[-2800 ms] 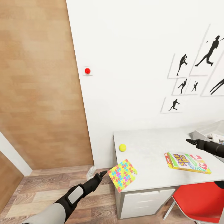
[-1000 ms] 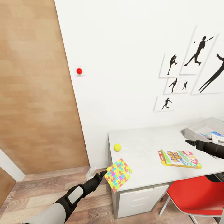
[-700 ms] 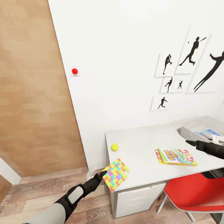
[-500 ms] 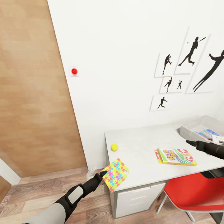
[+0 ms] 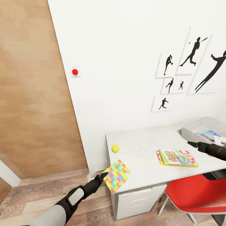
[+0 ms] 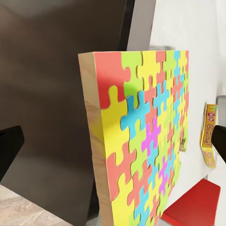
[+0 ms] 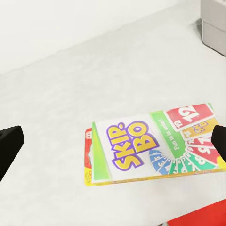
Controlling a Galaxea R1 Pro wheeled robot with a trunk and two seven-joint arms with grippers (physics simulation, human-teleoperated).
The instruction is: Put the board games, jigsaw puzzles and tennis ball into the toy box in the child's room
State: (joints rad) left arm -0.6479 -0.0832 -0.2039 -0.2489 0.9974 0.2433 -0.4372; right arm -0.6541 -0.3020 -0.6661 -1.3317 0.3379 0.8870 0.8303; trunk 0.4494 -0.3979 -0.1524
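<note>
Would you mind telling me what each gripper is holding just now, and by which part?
The left gripper is open by a jigsaw puzzle at the table edge, holding nothing. The right gripper is open above the table, holding nothing.

A child's bedroom: baseball silhouette pictures, desk with toys

Pretty plain room in front of me: white wall with a cluster of black baseball-player silhouette pictures, a little red button, a wood-panel door beside it, plank floor, and a red chair tucked under the grey desk.
</note>
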